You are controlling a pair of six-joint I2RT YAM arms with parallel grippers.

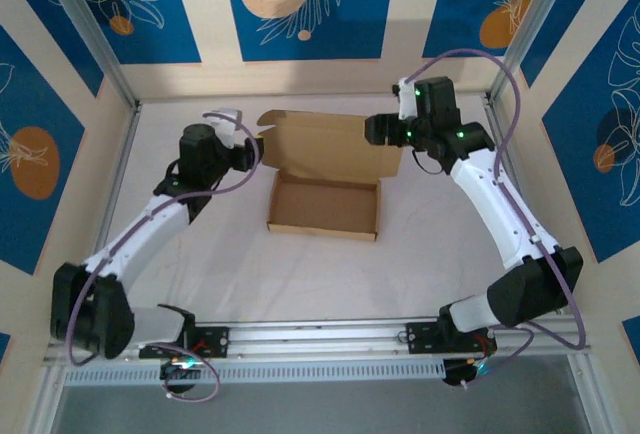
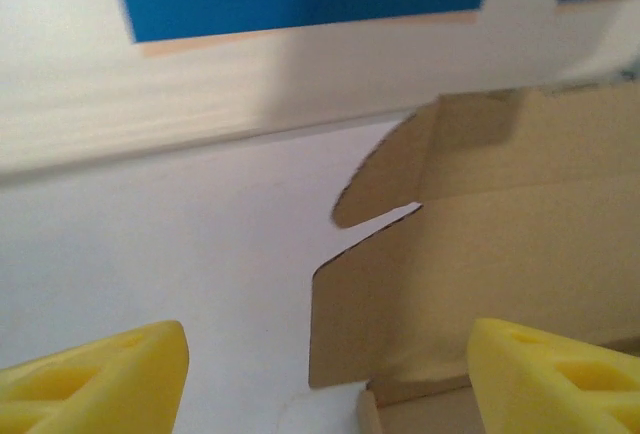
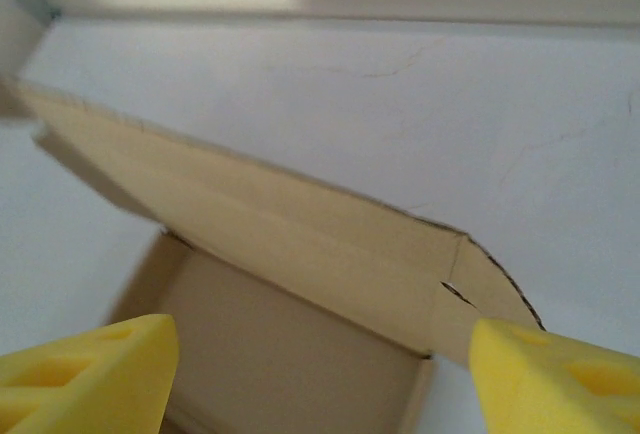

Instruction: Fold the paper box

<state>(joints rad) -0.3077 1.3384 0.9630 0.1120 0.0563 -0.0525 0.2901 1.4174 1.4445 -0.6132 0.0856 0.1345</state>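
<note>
At the middle of the table (image 1: pixel 200 274) the paper box (image 1: pixel 324 206) lies lengthwise left to right, its raised lid (image 1: pixel 330 144) spanning between my left claw (image 1: pixel 258 146) and right claw (image 1: pixel 372 131), the 2 gaping wide, empty, equally near.

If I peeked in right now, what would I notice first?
A brown paper box sits open in the middle of the white table, its lid standing up at the back. The left gripper and right gripper hover at either end of that lid, both open, yellow fingers spread wide. Behind are bright blue wall panels with orange circles.
</note>
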